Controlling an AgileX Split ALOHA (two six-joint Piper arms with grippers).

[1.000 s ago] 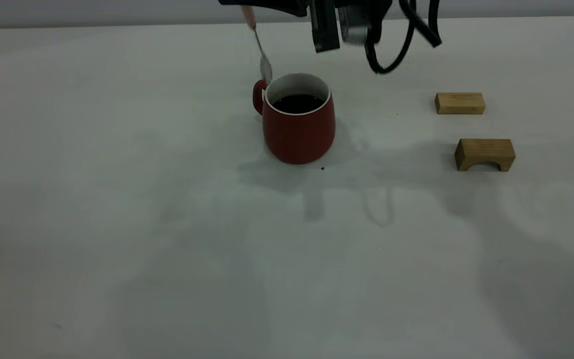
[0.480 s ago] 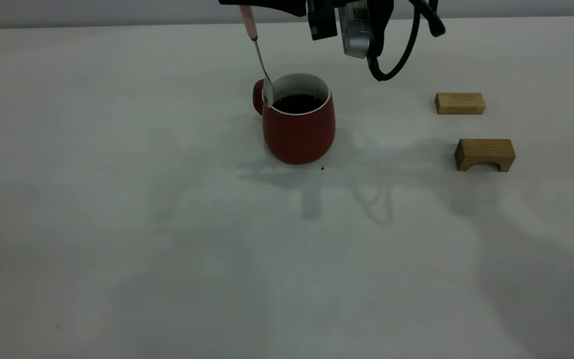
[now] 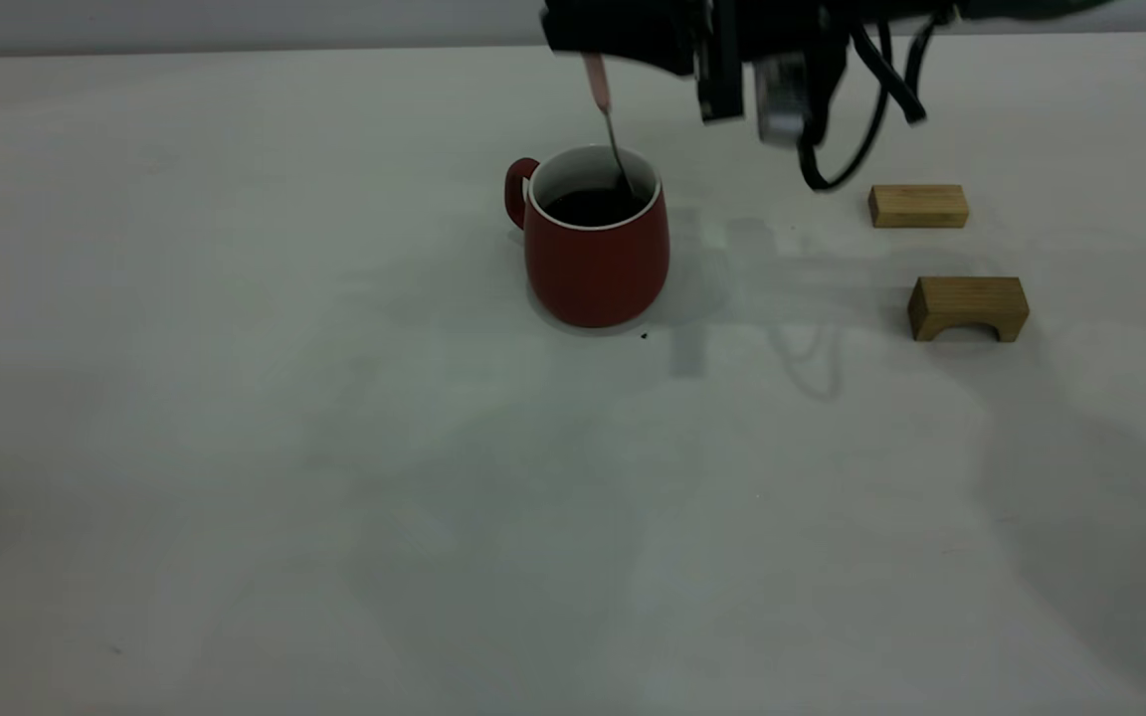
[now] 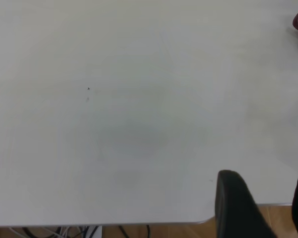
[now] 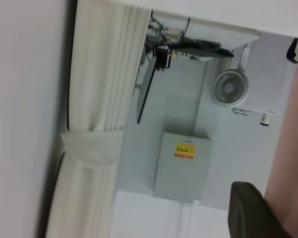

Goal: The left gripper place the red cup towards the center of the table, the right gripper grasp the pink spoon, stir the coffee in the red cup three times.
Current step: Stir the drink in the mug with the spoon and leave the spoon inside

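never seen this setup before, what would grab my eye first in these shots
The red cup stands out most, a dark spot of colour near the middle of the pale table with coffee inside. Right above it the right gripper holds the pink spoon, whose bowl dips into the cup. Two tan wooden blocks sit off to the right.

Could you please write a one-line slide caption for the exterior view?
Right tool holds the pink spoon dipped into the coffee in the red cup.
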